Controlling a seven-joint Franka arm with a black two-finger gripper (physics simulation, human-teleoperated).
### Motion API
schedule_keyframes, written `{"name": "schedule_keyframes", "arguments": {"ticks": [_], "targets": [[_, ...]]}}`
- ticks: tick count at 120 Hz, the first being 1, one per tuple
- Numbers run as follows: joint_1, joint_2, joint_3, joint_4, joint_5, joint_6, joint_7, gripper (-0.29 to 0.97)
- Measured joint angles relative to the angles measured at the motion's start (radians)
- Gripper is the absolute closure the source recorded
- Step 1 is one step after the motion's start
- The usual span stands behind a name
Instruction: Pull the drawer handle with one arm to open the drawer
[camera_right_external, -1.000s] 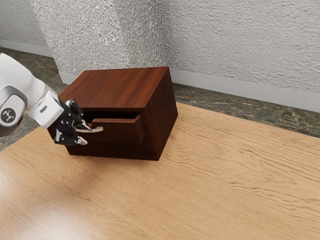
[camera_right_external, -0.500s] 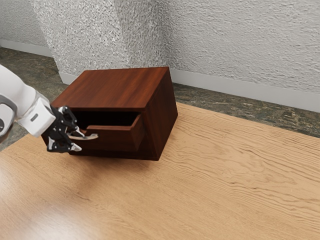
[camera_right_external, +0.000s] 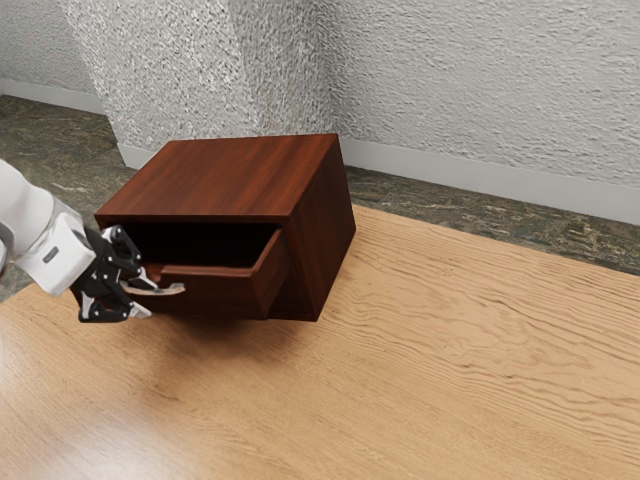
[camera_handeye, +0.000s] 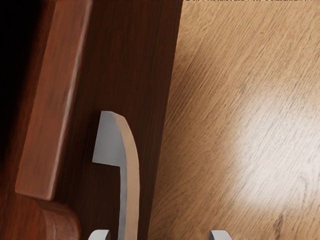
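A dark wooden cabinet (camera_right_external: 240, 180) stands on the table, and its drawer (camera_right_external: 215, 287) is pulled partly out, with a dark gap above the drawer front. A silver curved handle (camera_right_external: 163, 289) sticks out of the drawer front. My gripper (camera_right_external: 138, 296) is at the handle from the exterior view's left, one finger above it and one below. In the wrist view the handle (camera_handeye: 122, 150) rises from the drawer front (camera_handeye: 135, 75) between my fingertips (camera_handeye: 100, 234), close to one and well apart from the other. The gripper is open around the handle.
The cabinet sits on a light wooden table (camera_right_external: 420, 360) with free room to the exterior view's right and front. A rough grey wall (camera_right_external: 450, 80) and a stone floor (camera_right_external: 480, 210) lie behind.
My gripper has moved toward the exterior view's lower left with the handle between its fingers. The drawer has slid further out of the cabinet, and the gap above it has widened.
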Motion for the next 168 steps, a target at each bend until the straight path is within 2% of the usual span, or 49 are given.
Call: {"name": "schedule_keyframes", "arguments": {"ticks": [34, 58, 102, 168], "targets": [[0.095, -0.04, -0.103, -0.058, -0.003, 0.003, -0.011, 0.5], [0.128, -0.085, -0.121, -0.101, -0.006, 0.003, -0.019, 0.49], [0.208, -0.124, -0.233, -0.143, -0.032, 0.003, -0.033, 0.51], [0.286, -0.235, -0.277, -0.239, -0.046, -0.005, -0.042, 0.47]]}}
